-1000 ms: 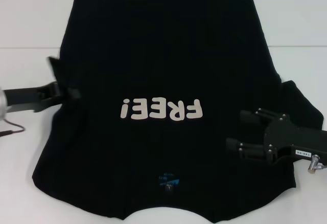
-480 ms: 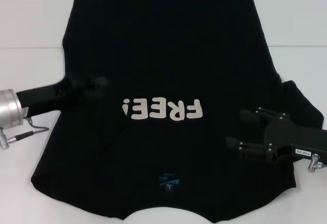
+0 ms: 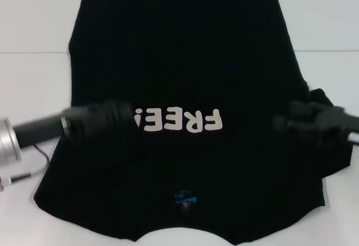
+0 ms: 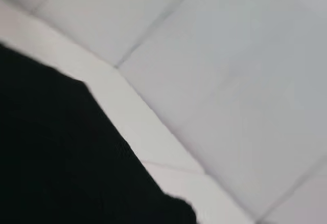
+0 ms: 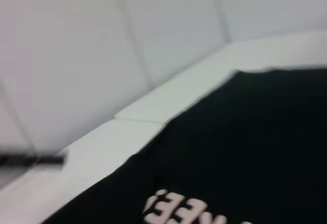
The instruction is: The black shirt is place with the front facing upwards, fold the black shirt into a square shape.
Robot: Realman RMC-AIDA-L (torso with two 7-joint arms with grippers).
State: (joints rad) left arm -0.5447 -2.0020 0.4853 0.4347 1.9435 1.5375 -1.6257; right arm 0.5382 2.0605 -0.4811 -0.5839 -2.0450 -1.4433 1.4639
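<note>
The black shirt (image 3: 179,49) lies spread on the white table, its white "FREE!" lettering (image 3: 176,121) upward and its blue neck label (image 3: 185,198) near the front edge. My left gripper (image 3: 120,114) is a blur over the shirt's left part, just left of the lettering. Over the shirt's right part, near the rumpled right sleeve (image 3: 331,162), my right gripper (image 3: 286,122) is blurred too. In the left wrist view only a shirt edge (image 4: 51,157) appears. The shirt (image 5: 245,142) and its lettering (image 5: 179,208) fill the lower part of the right wrist view.
The white table (image 3: 33,77) surrounds the shirt on the left, right and far sides. A thin cable (image 3: 28,170) hangs by the left arm's silver wrist (image 3: 8,142). White wall panels (image 4: 245,55) stand behind the table.
My left gripper has swept rightward from the shirt's left edge to beside the lettering. My right gripper has moved up and away from the front edge, toward the right sleeve.
</note>
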